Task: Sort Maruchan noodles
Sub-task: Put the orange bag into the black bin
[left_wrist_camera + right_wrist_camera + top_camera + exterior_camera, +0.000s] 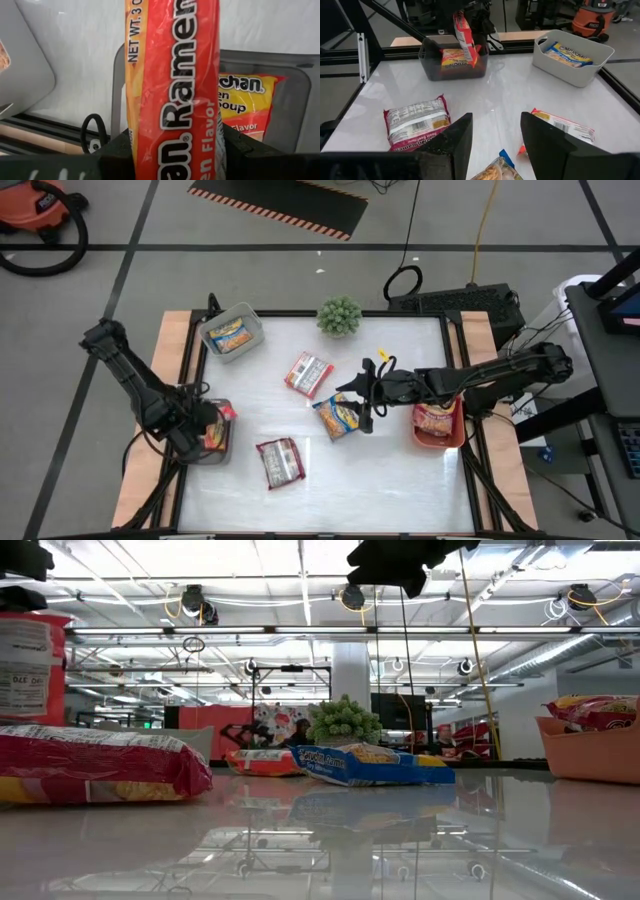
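Observation:
My left gripper (213, 428) is shut on a red-and-orange noodle packet (464, 35) over the dark grey bin (196, 448) at the table's left edge. Another orange packet (245, 97) lies in that bin. My right gripper (495, 137) is open and hovers above a yellow-and-blue packet (338, 416) lying flat mid-table, touching nothing. A red packet (308, 373) lies flat toward the far side. A red packet with its label side up (280, 462) lies nearer the near edge. More packets sit in the light grey bin (232, 332) and the orange bin (438, 438). My left gripper pinches the red-and-orange packet between its two fingers (235, 150), one on each flat face (150, 150). The fingers slant down from above, along the packet's length. The packet stands on edge, lifted, with its lower end (468, 60) reaching into the dark bin; whether it touches anything there I cannot tell.
A green potted plant (340, 315) stands at the far edge. The light grey bin is at the far left corner, the orange bin at the right edge. Bare white tabletop (400, 480) lies toward the near right.

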### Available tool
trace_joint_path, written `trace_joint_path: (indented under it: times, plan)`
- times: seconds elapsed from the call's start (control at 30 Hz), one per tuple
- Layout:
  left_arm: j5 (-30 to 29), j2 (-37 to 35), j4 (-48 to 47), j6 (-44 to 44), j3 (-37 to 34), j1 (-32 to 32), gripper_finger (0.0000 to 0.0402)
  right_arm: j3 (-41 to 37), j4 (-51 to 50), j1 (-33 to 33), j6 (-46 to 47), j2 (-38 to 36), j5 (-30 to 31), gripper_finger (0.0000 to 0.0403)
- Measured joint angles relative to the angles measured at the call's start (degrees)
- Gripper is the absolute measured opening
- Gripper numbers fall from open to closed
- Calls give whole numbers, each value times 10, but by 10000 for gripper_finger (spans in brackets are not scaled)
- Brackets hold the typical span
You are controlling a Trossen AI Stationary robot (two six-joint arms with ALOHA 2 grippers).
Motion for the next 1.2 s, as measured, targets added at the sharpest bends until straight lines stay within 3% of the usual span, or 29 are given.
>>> trace_joint_path:
  times: [0.7, 1.03, 1.2]
  plan:
    - [17, 116, 1, 5, 0, -30, 154, 0, 0, 0, 0, 0, 0, 161]
    - [22, 126, 9, -63, 0, -70, 156, 0, 0, 0, 0, 0, 0, 161]
    - [26, 126, 30, -95, 0, -94, 184, 0, 0, 0, 0, 0, 0, 161]
